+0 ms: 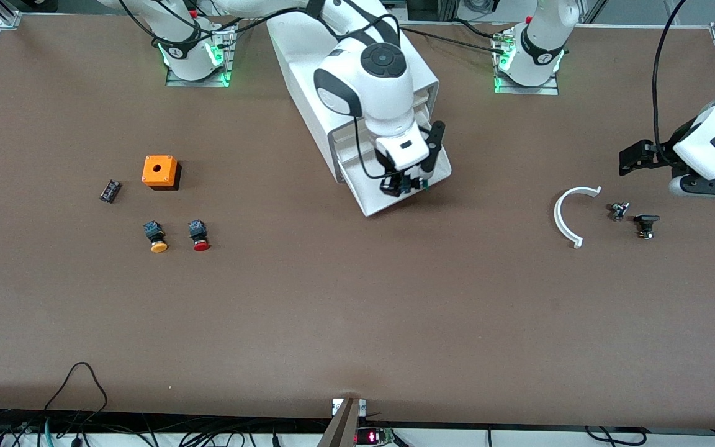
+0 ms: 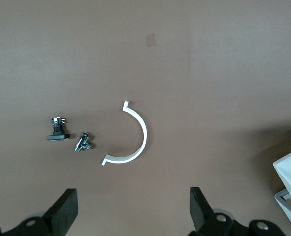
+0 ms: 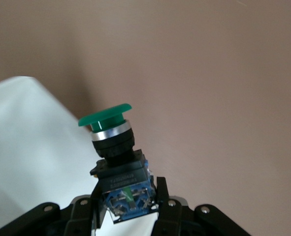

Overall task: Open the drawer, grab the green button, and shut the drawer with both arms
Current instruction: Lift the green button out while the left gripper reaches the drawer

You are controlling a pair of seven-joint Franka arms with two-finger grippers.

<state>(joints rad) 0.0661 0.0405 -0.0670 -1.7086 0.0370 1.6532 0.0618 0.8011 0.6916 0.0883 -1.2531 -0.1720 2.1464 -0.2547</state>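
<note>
At frame centre, the drawer [image 1: 388, 197] juts from the cabinet [image 1: 357, 93]; the right gripper [image 1: 402, 184] hangs over it holding the button [image 3: 113, 142]. Mid-right of frame, the left gripper [image 2: 133, 211] hovers over a curved bracket [image 1: 570, 214] beside two small fittings [image 1: 619, 211].

bright even overhead light, soft shadows; the drawer [image 3: 32, 147] blurs white in the right wrist view.

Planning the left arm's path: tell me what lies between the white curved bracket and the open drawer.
Bare tabletop between the white curved bracket and the drawer, as the front view shows.
</note>
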